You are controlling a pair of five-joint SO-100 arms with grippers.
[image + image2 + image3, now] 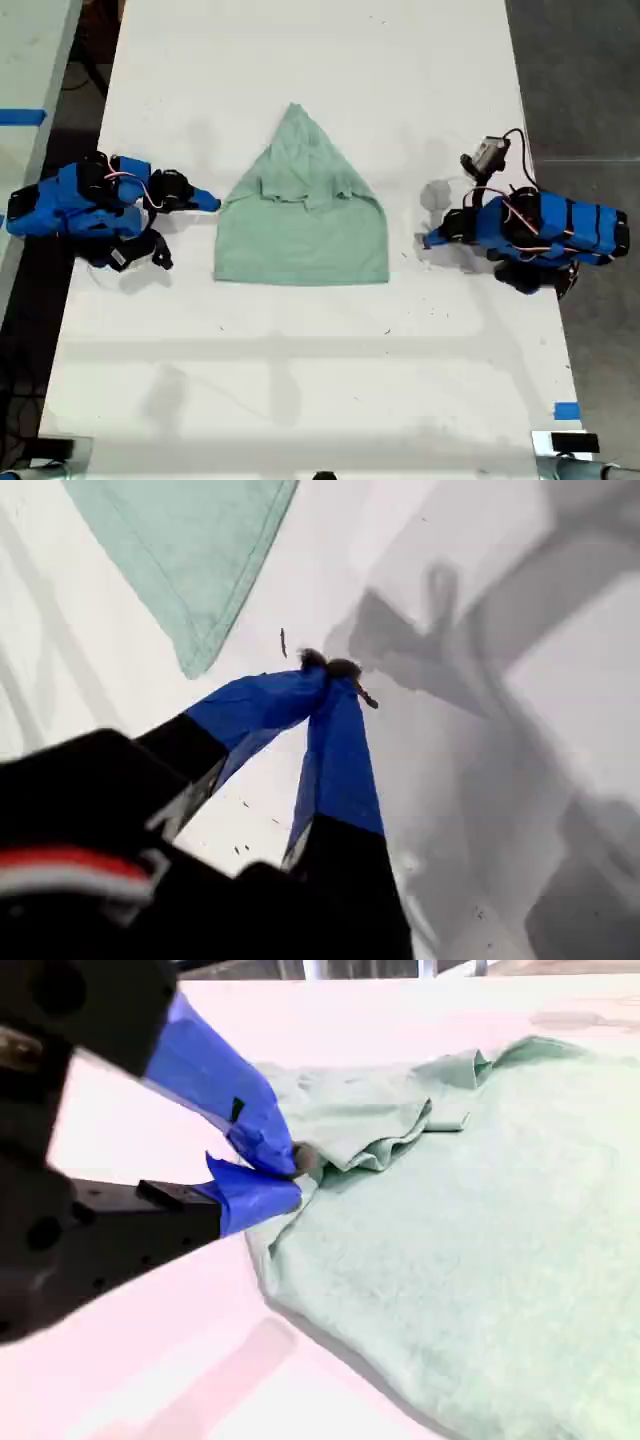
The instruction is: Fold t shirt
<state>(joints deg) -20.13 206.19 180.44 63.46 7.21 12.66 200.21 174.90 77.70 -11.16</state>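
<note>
The pale mint-green t shirt [300,235] lies flat mid-table, its upper part folded into a point toward the exterior view's top. My second gripper [214,203] [298,1168] is on the arm at the exterior view's left. It is shut, with its blue tips touching the t shirt's [470,1260] side edge by a folded flap. I cannot tell if any fabric is pinched. My first gripper [427,240] [333,670], on the arm at the exterior view's right, is shut on nothing. It rests on the bare table a short way from a corner of the t shirt [190,550].
The white table [300,380] runs the length of the exterior view, with dark floor on both sides. A small grey unit with cables [487,153] sits above the first arm. Blue tape [566,410] marks the lower right edge.
</note>
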